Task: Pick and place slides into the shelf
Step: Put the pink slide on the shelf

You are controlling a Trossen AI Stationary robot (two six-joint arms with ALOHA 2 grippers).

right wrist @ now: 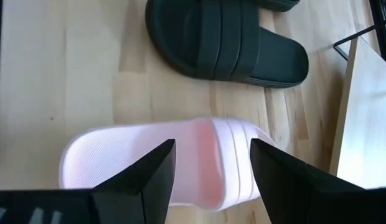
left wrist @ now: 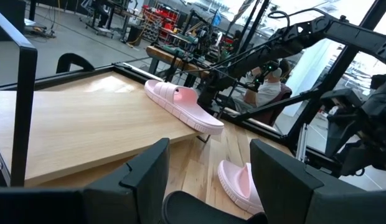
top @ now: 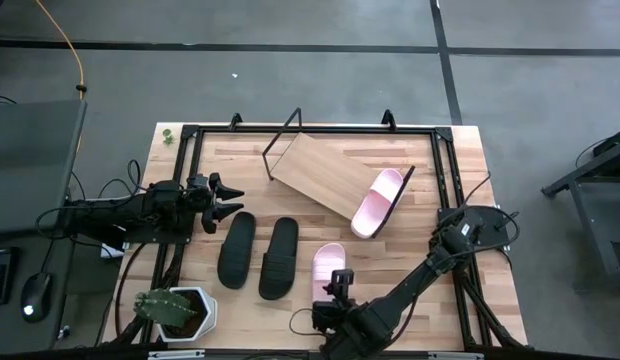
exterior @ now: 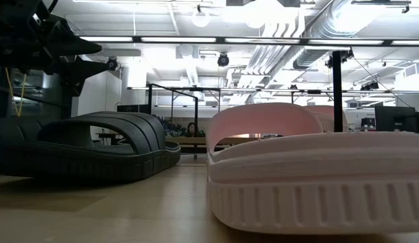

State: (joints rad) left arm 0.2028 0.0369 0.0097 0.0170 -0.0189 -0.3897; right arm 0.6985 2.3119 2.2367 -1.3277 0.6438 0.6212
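The shelf [top: 325, 172] lies aslant at the table's far middle, a light board with black wire ends. One pink slide [top: 377, 202] lies sole down along its right end and overhangs the near edge [left wrist: 180, 102]. The second pink slide [top: 327, 266] rests sole down on the table [right wrist: 180, 162]. My right gripper [top: 340, 285] [right wrist: 211, 171] hangs open over that slide's near end, one finger on each side of the strap. Two black slides [top: 236, 249] [top: 279, 257] lie side by side to its left. My left gripper [top: 225, 200] [left wrist: 208, 168] is open, above the table left of the shelf.
A white pot with a green plant [top: 176, 311] stands at the near left corner. A black metal frame [top: 445, 140] runs round the tabletop. Bare wood shows between the black slides and the shelf [top: 290, 215]. A seated person [left wrist: 264, 90] is beyond the table.
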